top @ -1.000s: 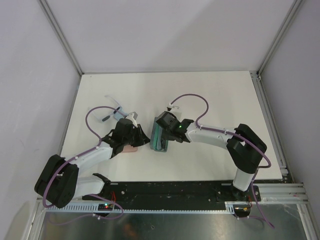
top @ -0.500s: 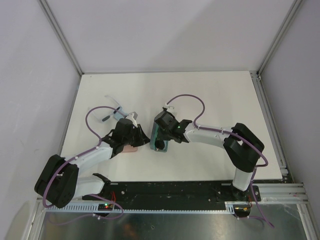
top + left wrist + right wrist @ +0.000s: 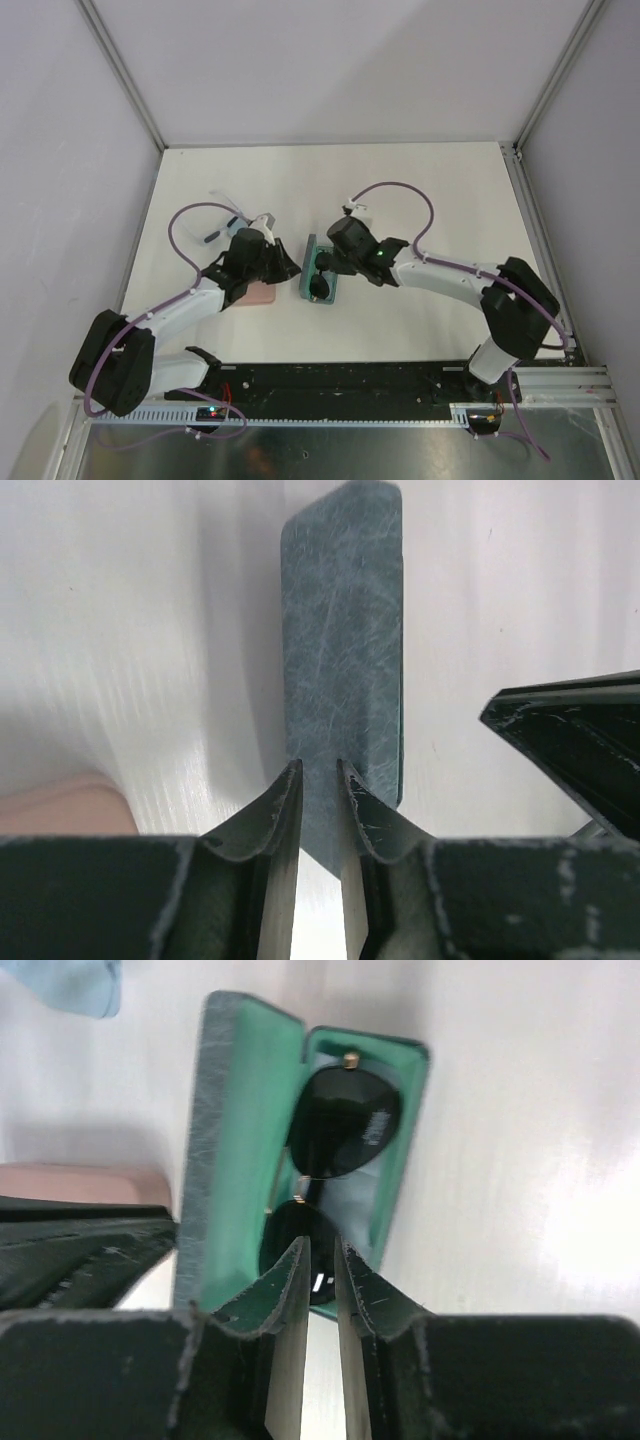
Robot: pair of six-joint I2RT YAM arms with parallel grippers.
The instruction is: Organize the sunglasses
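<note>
Sunglasses: the dark-framed pair (image 3: 335, 1130) is lying inside the open grey-blue case (image 3: 340, 630), resting on its teal lining.
Lid: the lid (image 3: 225, 1150) is standing upright on the side facing the left gripper.
Left gripper (image 3: 320, 768): its fingers are sitting a narrow slit apart at the lid's outer face; whether they are pinching it cannot be told.
Right gripper (image 3: 318, 1245): it is hovering just over the nearer lens, its fingers showing a thin gap with nothing between them.
Second pair: the pale-framed sunglasses (image 3: 228, 208) are lying on the table (image 3: 420, 200) beyond the left gripper, too small for detail.
Pink case (image 3: 258, 295): it is lying just beside the left gripper.
</note>
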